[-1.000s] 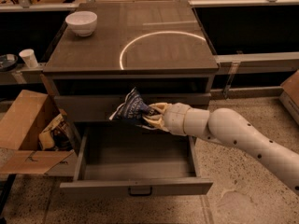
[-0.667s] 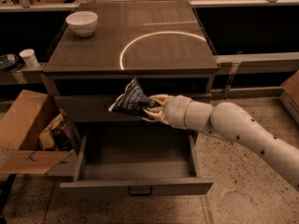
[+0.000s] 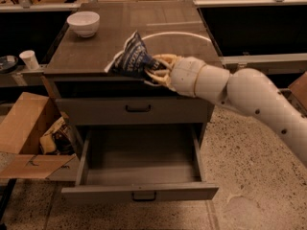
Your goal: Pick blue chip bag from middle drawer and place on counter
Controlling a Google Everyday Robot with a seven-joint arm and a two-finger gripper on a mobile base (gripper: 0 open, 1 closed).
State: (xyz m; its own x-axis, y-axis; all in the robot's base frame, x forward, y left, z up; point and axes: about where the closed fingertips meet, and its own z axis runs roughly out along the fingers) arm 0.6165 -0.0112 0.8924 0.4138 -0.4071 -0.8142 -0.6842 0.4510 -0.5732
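Over the near edge of the counter (image 3: 91, 56), the gripper (image 3: 153, 71) holds the blue chip bag (image 3: 133, 59). Its fingers (image 3: 162, 59) are closed tight on the right side of the bag. The bag is dark blue with white letters. It sticks up and to the left from the gripper. I cannot tell if the bottom of the bag touches the counter or hangs just above it. The big white arm (image 3: 249, 97) comes in from the right side.

Below the counter is a shut drawer (image 3: 110, 110) with a dark handle. Under that, the middle drawer (image 3: 139, 193) is pulled out toward the near side. Its flat grey floor shows.

A pale curved line (image 3: 192, 34) is on the counter, just behind the gripper. A white bowl (image 3: 83, 23) sits at the far left corner of the counter, well apart from the bag. Left of the cabinet stands a small white cup (image 3: 29, 59). Lower down on the left, an open brown cardboard box (image 3: 21, 128) sits just beside the open drawer. There are things inside it that are hard to make out. The floor (image 3: 240, 176) is speckled.
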